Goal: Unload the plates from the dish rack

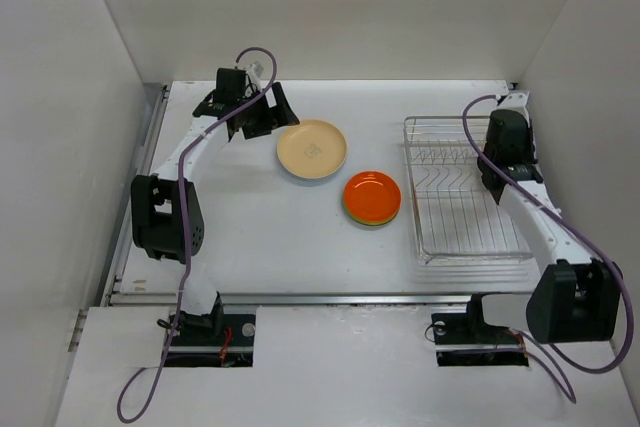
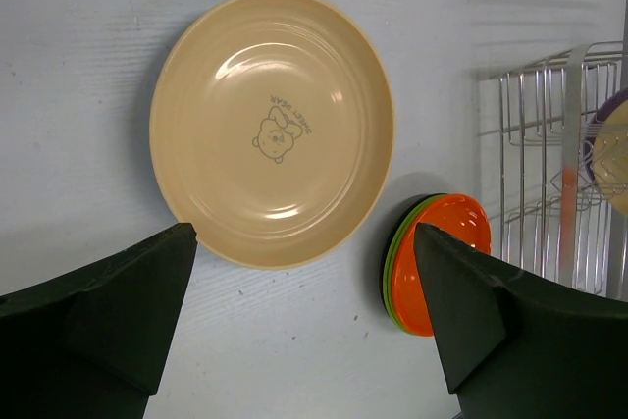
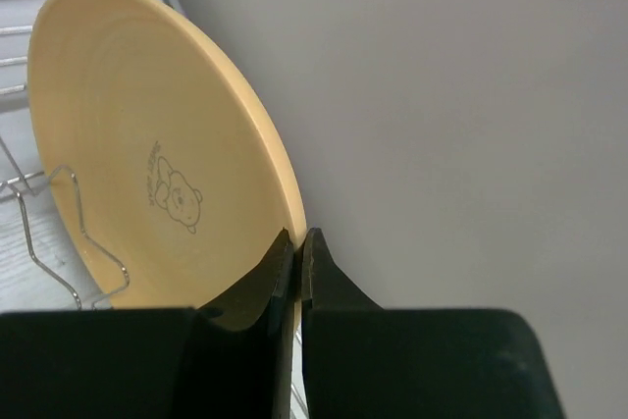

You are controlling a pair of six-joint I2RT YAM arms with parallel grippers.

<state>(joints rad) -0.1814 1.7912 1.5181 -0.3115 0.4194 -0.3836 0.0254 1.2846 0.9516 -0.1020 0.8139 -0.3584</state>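
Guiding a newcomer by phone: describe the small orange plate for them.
Start at the silver wire dish rack on the right. Just left of it lies the small round orange plastic plate. Unlike the bigger tan plate nearby, it tops a green plate.

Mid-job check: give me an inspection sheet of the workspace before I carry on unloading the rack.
Surface: white table, flat.
Job's things: tan plate lies flat on the table. The orange plate is stacked on a green plate beside it. The dish rack is at the right, with a second tan plate upright in it and a lavender rim alongside.
Clutter: nothing seen.
Grippers: left tool is open above the tan plate; right tool is shut on the second tan plate's rim.
Cables: purple cables run along both arms, with none across the plates.
Surroundings: white walls on three sides.
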